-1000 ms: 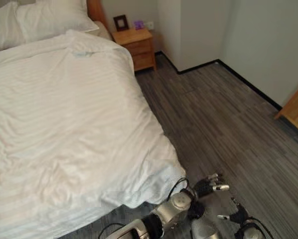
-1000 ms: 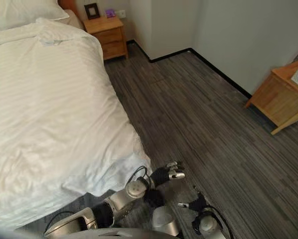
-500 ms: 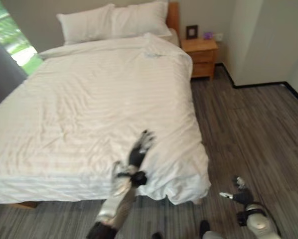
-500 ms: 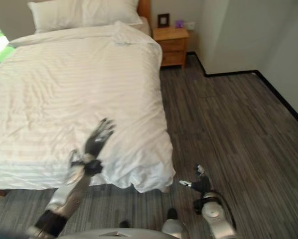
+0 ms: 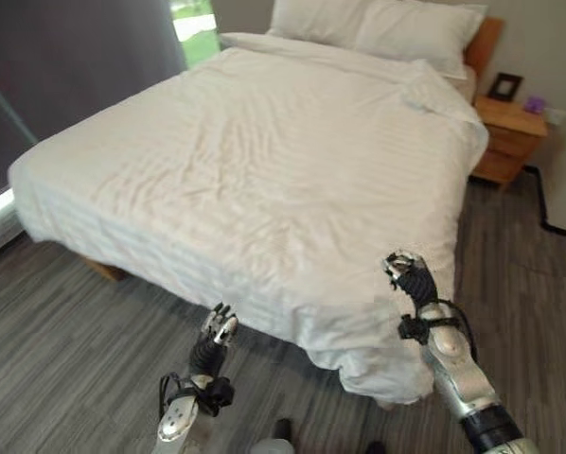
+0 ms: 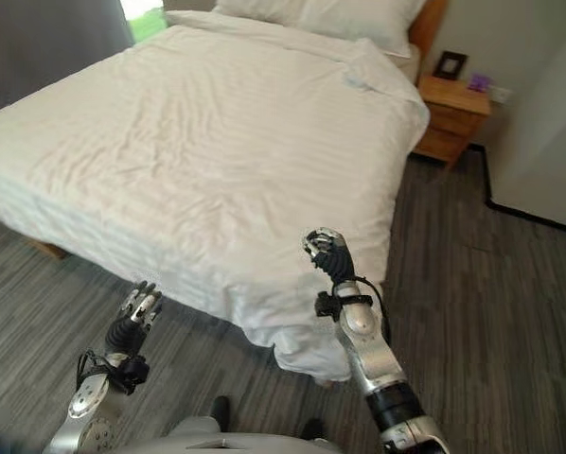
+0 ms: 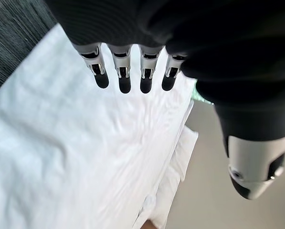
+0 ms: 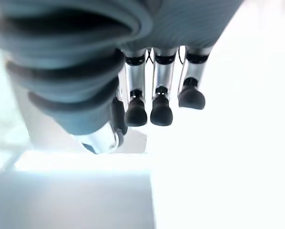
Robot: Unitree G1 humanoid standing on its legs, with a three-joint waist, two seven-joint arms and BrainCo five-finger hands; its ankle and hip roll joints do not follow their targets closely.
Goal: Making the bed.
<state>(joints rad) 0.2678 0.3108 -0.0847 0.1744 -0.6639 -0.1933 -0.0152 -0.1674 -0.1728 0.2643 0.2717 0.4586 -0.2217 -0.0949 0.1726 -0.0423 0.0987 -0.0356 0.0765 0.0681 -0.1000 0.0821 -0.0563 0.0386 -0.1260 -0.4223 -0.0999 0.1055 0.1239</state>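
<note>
A white striped duvet [image 5: 283, 161] covers the bed, lightly wrinkled, with two white pillows [image 5: 397, 24] at the headboard end. Its near corner [image 5: 378, 364] droops in a bunch toward the floor. My left hand [image 5: 215, 333] is in front of the bed's foot edge, fingers straight and holding nothing; the left wrist view shows those fingers [image 7: 123, 71] stretched toward the duvet [image 7: 61, 157]. My right hand [image 6: 327, 253] is raised over the duvet's near corner, and its fingers [image 8: 161, 95] are closing.
A wooden nightstand [image 5: 510, 132] with a small picture frame [image 5: 505, 85] stands beside the headboard. A dark curtain [image 5: 84, 57] hangs along the bed's far side, with a bright window gap [image 5: 193, 17]. Grey striped floor [image 5: 56, 322] surrounds the bed's foot.
The camera has swung left, bringing the whole bed into view. My left hand has moved from over the duvet to in front of the foot edge. My right hand has risen from near the floor.
</note>
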